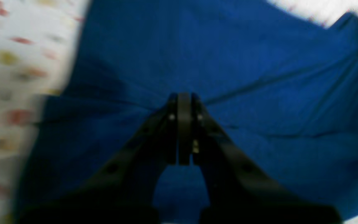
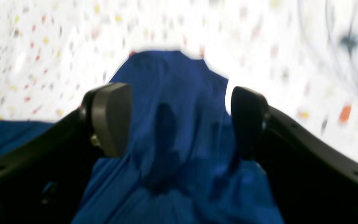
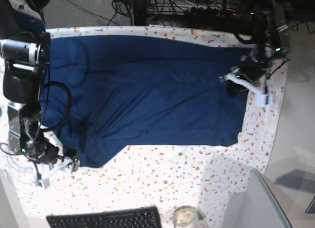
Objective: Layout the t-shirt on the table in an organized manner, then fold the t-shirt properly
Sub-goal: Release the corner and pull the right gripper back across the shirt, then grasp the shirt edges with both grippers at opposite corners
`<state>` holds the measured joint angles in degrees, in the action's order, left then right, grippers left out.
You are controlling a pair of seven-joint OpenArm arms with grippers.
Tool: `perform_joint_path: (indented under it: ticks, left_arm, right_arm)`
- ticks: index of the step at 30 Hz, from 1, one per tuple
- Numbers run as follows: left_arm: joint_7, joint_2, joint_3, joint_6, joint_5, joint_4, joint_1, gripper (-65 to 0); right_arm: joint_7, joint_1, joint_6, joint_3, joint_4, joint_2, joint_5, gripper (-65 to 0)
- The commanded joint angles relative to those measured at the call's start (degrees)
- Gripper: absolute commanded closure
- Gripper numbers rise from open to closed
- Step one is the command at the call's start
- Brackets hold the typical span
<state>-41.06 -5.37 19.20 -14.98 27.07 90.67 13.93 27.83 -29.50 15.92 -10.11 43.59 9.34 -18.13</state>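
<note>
The dark navy t-shirt (image 3: 147, 90) lies spread across the speckled white table (image 3: 197, 174). In the base view my left gripper (image 3: 235, 86) sits at the shirt's right edge. The left wrist view shows that gripper (image 1: 183, 96) shut on nothing above the t-shirt (image 1: 259, 62), which lies creased beneath it. My right gripper (image 3: 69, 159) is at the shirt's lower left corner. Seen from the right wrist, it (image 2: 179, 102) stands open, and a raised fold of the t-shirt (image 2: 179, 93) lies between the fingers without being pinched.
A black keyboard (image 3: 106, 219) lies at the table's near edge, with a glass jar (image 3: 184, 216) beside it. A grey panel (image 3: 256, 203) stands at the lower right. Cables and equipment (image 3: 197, 6) crowd the far side beyond the table.
</note>
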Motion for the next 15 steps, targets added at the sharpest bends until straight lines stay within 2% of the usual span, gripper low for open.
perform_joint_path:
  ticks: [1,3,6,8,11,15]
  left_arm:
    - [1.01,1.37,-0.61,-0.36,-2.32,-0.08,-0.97,0.0]
    - [1.01,4.0,-0.96,-0.36,-9.18,-1.31,-1.58,0.0]
    - [2.07,5.67,-0.87,-0.53,-14.19,-1.49,-1.32,0.0]
    - [5.41,5.76,-0.87,-0.53,-15.07,-1.93,-0.53,0.0]
    - [9.37,4.44,-1.14,-0.53,-15.07,-3.16,1.23,0.0]
    - [9.81,3.74,-0.87,-0.53,-14.98,-5.35,1.58,0.0]
  right_arm:
    - [-2.65,-2.72,0.03,1.36,-2.14,0.55,-0.38,-46.7]
    - [-6.43,-4.39,-0.05,3.65,-8.65,0.55,-0.38,-46.7]
    - [-12.58,-4.66,-0.05,4.79,-12.87,0.55,-0.38,-46.7]
    - [-15.4,-3.95,-1.2,4.88,-13.31,0.55,-0.38,-46.7]
    - [-16.45,-2.99,-4.27,5.05,-13.22,0.55,-0.38,-46.7]
    - [-16.54,-2.9,-4.63,5.05,-13.22,0.55,-0.38,-46.7]
